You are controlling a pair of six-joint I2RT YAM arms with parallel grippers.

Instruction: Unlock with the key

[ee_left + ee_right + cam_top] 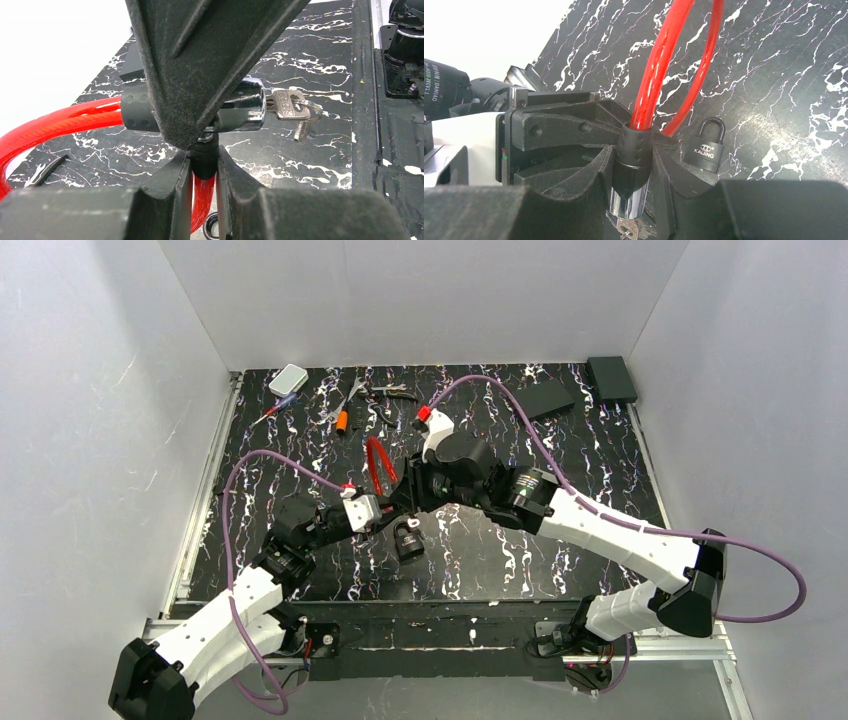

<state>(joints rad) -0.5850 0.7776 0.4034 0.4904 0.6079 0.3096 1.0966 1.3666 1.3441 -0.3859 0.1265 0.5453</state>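
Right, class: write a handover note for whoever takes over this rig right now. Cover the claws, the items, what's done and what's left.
Left claw: shut on the black cable end where it enters the lock barrel.
Right claw: shut on the lock barrel.
Key: in the barrel's chrome end; turned or not, cannot tell.
Padlock: loose nearby.
Done: key inserted.
Left: turn the key, pull the cable end free.

From my left wrist, a dark finger [200,60] of my right pincer [416,487] covers the middle of the black-and-chrome lock cylinder [246,107]; the glossy red cable [60,122] runs off the left edge. From my right wrist, the bottom edge cuts the small silver key [626,231]. From above, the far small tools [375,395] are too tiny to name.
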